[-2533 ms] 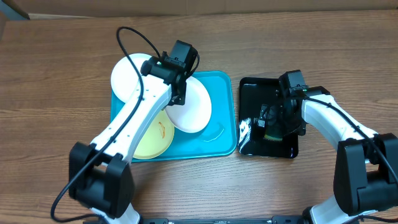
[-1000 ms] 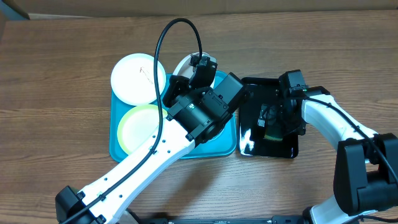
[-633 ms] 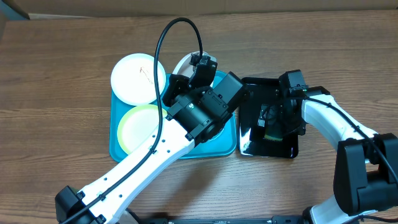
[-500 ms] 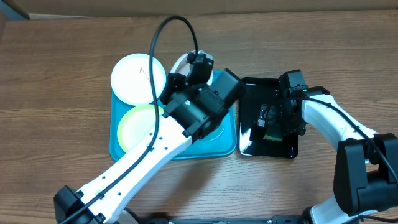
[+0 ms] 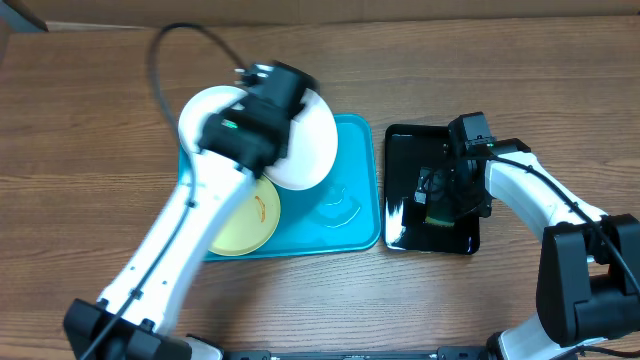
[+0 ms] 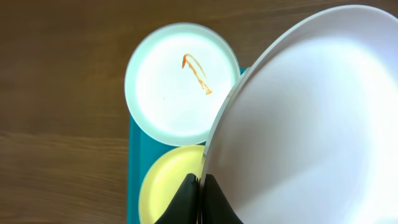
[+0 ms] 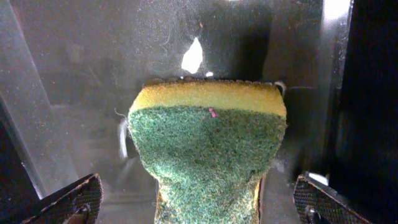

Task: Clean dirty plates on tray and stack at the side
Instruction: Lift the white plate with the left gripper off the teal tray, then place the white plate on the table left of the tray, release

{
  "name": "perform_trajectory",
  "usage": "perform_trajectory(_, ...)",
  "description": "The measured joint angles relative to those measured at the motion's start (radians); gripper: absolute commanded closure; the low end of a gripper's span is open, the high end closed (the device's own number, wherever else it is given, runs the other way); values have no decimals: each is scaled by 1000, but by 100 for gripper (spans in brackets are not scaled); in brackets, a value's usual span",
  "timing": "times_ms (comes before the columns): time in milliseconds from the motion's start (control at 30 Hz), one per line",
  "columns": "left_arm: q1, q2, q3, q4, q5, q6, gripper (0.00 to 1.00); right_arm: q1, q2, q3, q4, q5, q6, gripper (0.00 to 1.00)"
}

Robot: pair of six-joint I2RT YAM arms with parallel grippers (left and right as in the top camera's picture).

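You're pinching the white plate [image 6: 298, 124] by its rim in the clamped left gripper [image 6: 199, 186], tray [image 5: 355, 225] below. The right gripper [image 7: 199, 208] is straddling the sponge [image 7: 208, 149], jaws wide; closing on it is probably next.

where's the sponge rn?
The sponge lies in the black tray, right of the turquoise tray in the overhead view; the right wrist view shows it between the fingers of the open right claw.
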Motion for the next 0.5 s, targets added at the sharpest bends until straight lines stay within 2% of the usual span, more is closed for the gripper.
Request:
perform_trajectory(133, 227, 3, 0, -3, 228, 0, 96, 0, 0, 0, 1, 0, 0, 0)
perform_trajectory(233, 381, 5, 0, -23, 326, 0, 96, 0, 0, 0, 0, 0, 0, 0)
perform_trajectory(367, 594, 5, 0, -34, 386, -1, 96, 0, 0, 0, 0, 0, 0, 0)
perform_trajectory(500, 769, 5, -1, -27, 369, -35, 96, 0, 0, 0, 1, 0, 0, 0)
